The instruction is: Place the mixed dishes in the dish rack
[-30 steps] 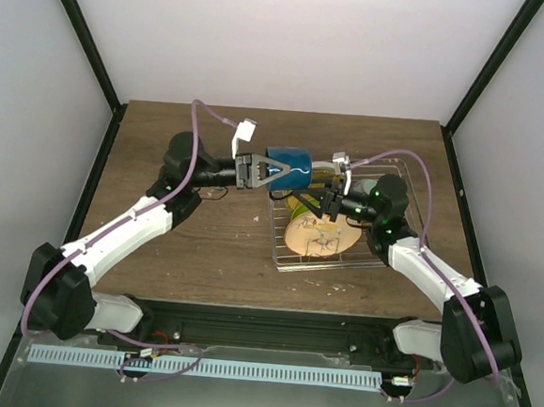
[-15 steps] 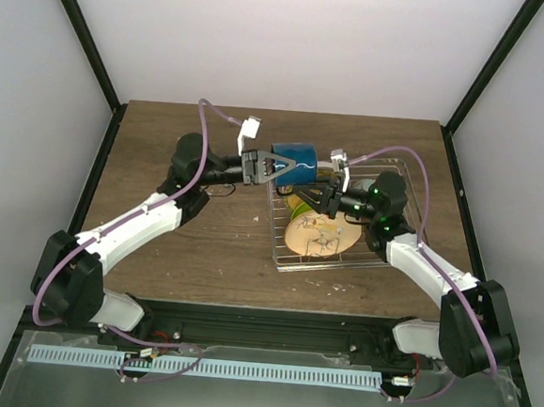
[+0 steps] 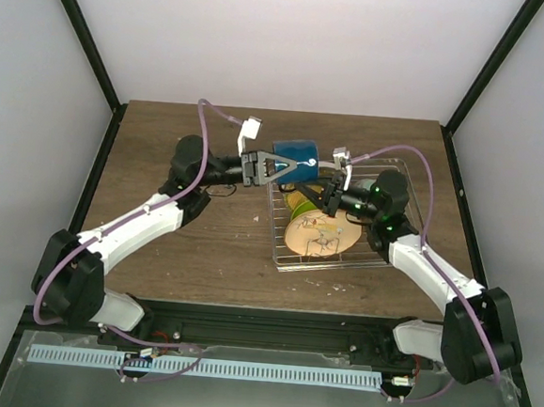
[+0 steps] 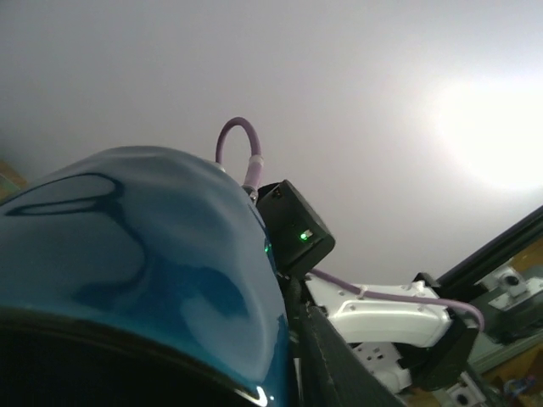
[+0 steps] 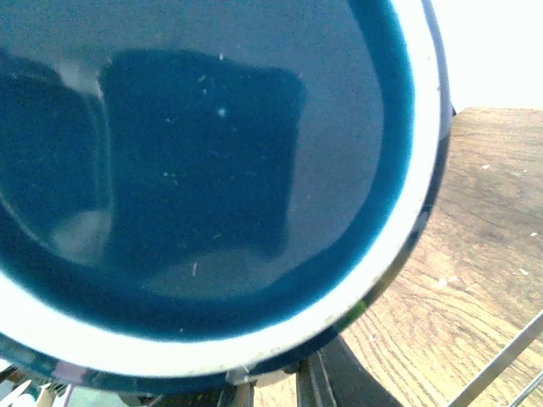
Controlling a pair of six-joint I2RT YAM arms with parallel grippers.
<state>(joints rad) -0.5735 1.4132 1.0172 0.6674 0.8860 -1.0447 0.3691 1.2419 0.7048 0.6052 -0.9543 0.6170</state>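
The dark blue mug (image 3: 294,157) hangs on its side above the far left corner of the dish rack (image 3: 415,182), between both grippers. My left gripper (image 3: 284,170) is shut on it from the left; its dark finger (image 4: 339,365) lies against the mug's glossy wall (image 4: 127,254). My right gripper (image 3: 331,187) reaches in from the right and is shut on the mug's handle, with the blue underside (image 5: 212,161) filling that view. In the rack stand a tan plate with a drawing (image 3: 318,235) and a lime green plate (image 3: 302,206) behind it.
The silver wire rack sits right of centre on the brown wooden table (image 3: 184,244); one of its wires (image 5: 509,352) shows at the lower right of the right wrist view. Black frame posts rise at the table's back corners.
My right gripper has moved up to the mug's handle and shut on it. The left arm has carried the mug slightly right, toward the rack.
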